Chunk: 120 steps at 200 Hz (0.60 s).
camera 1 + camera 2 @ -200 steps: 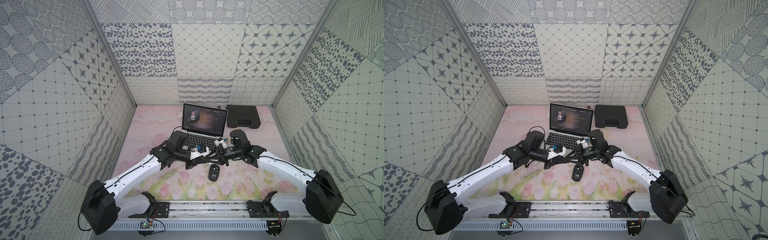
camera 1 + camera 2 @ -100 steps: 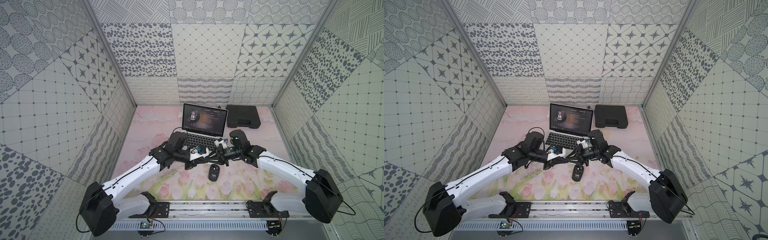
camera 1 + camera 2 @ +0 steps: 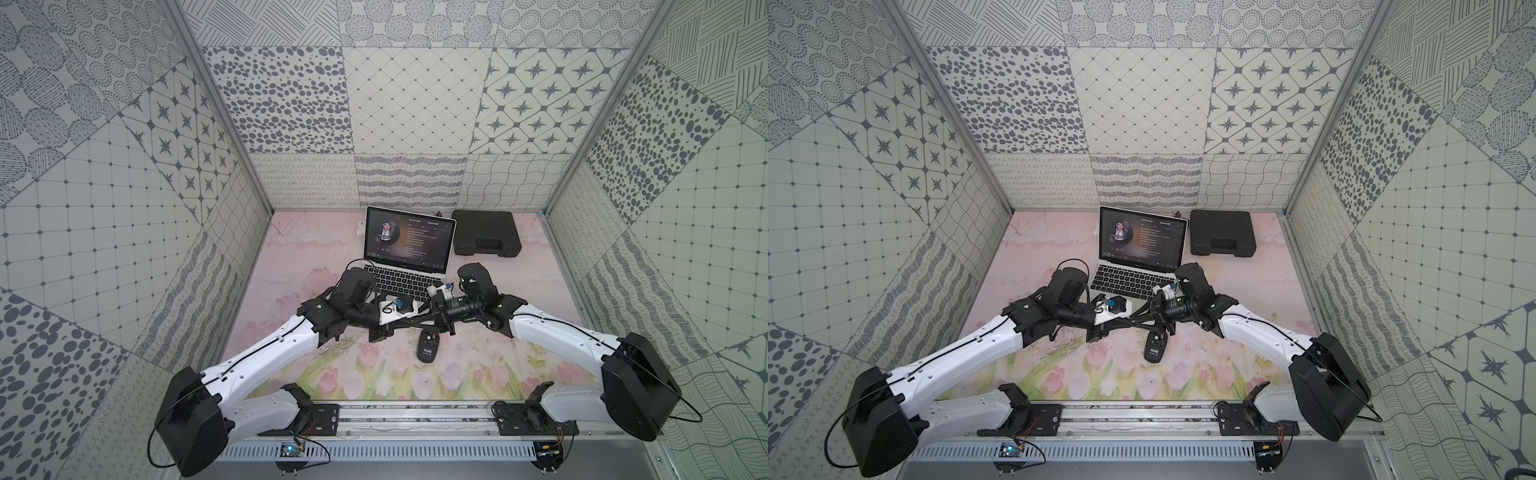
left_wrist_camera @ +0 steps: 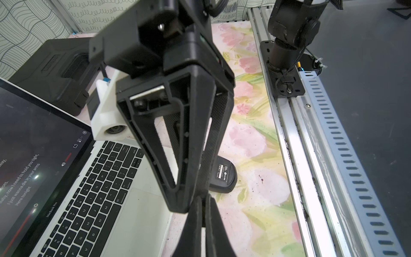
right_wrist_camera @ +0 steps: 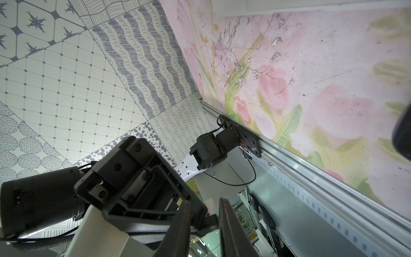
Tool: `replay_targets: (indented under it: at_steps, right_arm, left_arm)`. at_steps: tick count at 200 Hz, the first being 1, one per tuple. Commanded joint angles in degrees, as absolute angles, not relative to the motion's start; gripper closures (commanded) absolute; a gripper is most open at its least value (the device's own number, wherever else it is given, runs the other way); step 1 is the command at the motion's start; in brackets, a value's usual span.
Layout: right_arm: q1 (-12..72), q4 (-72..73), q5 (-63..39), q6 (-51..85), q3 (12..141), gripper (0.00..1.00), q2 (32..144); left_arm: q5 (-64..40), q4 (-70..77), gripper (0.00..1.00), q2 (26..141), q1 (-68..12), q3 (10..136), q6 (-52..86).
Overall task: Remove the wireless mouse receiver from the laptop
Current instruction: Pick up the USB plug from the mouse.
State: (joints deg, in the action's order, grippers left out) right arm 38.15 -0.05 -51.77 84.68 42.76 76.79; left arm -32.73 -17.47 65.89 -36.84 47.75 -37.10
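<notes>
**Two-handed work at the front right corner of the laptop.** The laptop [image 3: 399, 284] stands open on the bench [image 3: 291, 266] with its screen lit. The two arms reach in from opposite sides and meet tip to tip just off that corner, near the mouse [image 3: 428, 348]. A black case [image 3: 486, 232] lies well apart at the back. The fingers of the left hand [image 4: 203, 199] are pressed almost together, leaving only a dark slit, and it cannot be told whether they pinch anything. The fingers [image 5: 231, 229] of the right hand [image 5: 204, 201] stand a narrow way apart, with the tips of the left hand at or in the gap, and no held object can be made out. The wireless mouse receiver is not discernible in any view. The right hand covers part of the laptop's right edge in the left wrist view, and both arms cover its front right corner in both top views. The step in hand is judged to be either the pinch on the stub or a pass of it between the hands, and removal is not confirmed. The next move calls for a firm grip on so small a body. If the stub sits in its port, it also calls for a straight pull outward along the port's axis, without dragging or lifting the laptop.
</notes>
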Motion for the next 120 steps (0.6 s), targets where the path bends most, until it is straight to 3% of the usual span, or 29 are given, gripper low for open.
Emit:
replay_targets:
  at_steps: [1,33,55,106,120]
  right_arm:
    - [39.0,5.38,-55.46,89.33,40.95,0.74,77.45]
    - [38.99,5.29,-55.98,89.86,40.34,0.66,77.86]
    - [38.97,5.02,-56.01,89.74,40.66,0.67,77.94]
    - [38.52,5.41,-54.94,89.63,40.17,0.94,78.65]
    - [38.39,5.94,-54.97,89.74,40.17,0.98,78.93]
  left_arm:
    - [-27.07,-10.86,1.0,64.95,-36.83,47.42,-37.79]
    - [-26.11,-10.45,1.0,64.43,-36.86,46.95,-37.75]
    - [-26.17,-10.41,1.0,64.4,-36.82,46.99,-37.69]
    - [-28.1,-10.36,1.0,64.75,-36.82,47.07,-37.35]
    - [-28.48,-10.19,1.0,64.94,-36.81,47.12,-36.86]
